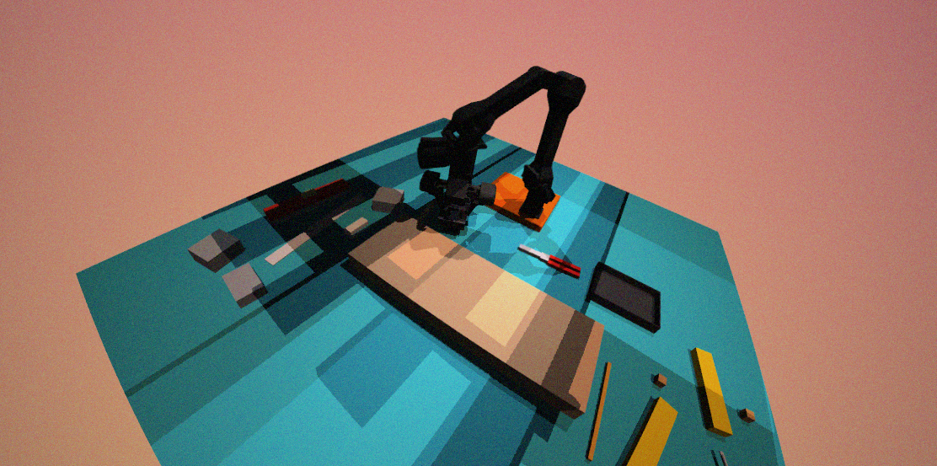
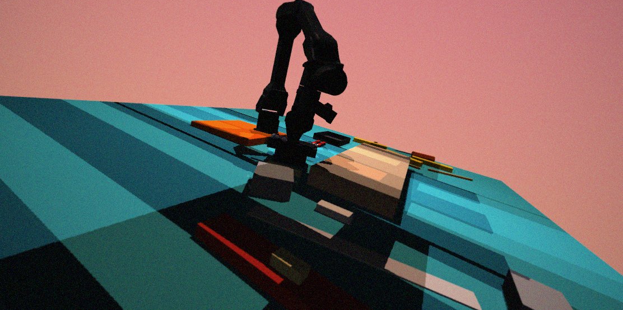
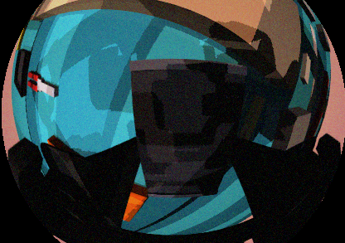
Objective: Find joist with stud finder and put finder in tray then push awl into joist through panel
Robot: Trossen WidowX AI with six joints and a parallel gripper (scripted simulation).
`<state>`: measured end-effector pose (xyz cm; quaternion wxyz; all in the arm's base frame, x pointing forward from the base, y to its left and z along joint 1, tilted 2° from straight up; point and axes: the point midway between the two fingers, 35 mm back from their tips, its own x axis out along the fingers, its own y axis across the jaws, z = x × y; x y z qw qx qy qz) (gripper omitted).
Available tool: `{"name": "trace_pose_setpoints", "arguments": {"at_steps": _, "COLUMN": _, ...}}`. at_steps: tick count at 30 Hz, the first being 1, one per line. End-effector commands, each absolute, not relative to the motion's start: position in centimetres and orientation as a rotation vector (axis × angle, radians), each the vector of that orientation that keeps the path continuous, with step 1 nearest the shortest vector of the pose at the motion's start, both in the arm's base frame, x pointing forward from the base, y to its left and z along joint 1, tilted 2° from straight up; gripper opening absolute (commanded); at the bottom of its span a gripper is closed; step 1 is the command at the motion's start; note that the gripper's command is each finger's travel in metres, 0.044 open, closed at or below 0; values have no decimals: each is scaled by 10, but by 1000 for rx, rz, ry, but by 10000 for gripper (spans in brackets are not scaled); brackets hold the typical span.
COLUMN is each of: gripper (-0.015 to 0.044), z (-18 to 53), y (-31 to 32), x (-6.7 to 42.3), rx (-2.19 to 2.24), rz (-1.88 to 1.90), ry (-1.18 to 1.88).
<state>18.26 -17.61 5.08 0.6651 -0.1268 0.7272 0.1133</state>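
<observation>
The dark stud finder (image 3: 188, 107) (image 2: 305, 147) lies on the teal table just off the near end of the tan floor panel (image 1: 495, 316) (image 2: 370, 168). My gripper (image 1: 451, 216) (image 2: 291, 153) (image 3: 186, 142) is down low over it, with one finger on each side, shut on its body. In the top view the fingers hide most of the stud finder. The red-handled pliers lie on the table between the panel and the dark tray (image 1: 626, 295) (image 2: 331, 137).
The arm stands on an orange base plate (image 1: 508, 190) (image 2: 235, 129). A grey block (image 1: 387, 198) (image 2: 272, 179) sits close beside the gripper. A red level (image 1: 304, 197) (image 2: 239, 253), more grey blocks (image 1: 215, 248) and yellow bars (image 1: 711, 390) lie around the table.
</observation>
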Motion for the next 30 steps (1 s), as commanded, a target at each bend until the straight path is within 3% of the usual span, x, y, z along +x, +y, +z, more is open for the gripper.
{"name": "trace_pose_setpoints", "arguments": {"at_steps": 1, "gripper": 281, "z": 51, "y": -177, "x": 182, "rx": -288, "rz": 252, "ry": 1644}}
{"name": "trace_pose_setpoints", "arguments": {"at_steps": 12, "gripper": 0, "z": 64, "y": -177, "x": 183, "rx": -288, "rz": 252, "ry": 1644}}
{"name": "trace_pose_setpoints", "arguments": {"at_steps": 30, "gripper": 0, "z": 86, "y": -177, "x": 183, "rx": -288, "rz": 252, "ry": 1644}}
